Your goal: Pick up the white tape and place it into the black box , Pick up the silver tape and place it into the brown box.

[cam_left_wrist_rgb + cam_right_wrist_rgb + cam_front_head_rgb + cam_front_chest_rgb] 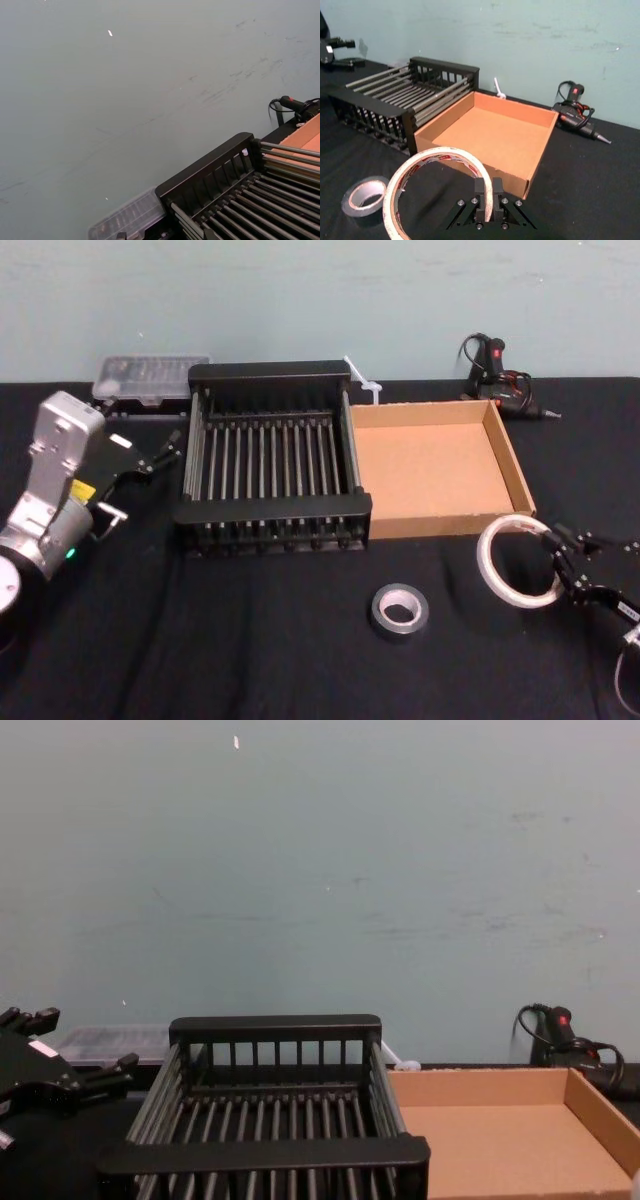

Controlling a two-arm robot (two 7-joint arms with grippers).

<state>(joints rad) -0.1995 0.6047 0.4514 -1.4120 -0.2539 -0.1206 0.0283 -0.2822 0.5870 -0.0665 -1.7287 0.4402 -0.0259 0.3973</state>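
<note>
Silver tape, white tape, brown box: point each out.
silver tape (399, 611), head view, grey outer band.
white tape (400, 182), right wrist view, left rim of roll.
brown box (511, 457), head view, right wall.

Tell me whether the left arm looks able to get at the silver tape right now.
Probably yes. The left gripper hovers left of the black box, and the silver tape lies in the open ahead of the box, though it's a long diagonal reach.

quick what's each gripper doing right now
Left gripper: jaws open, empty, beside the black box.
Right gripper: shut on the white tape.
</note>
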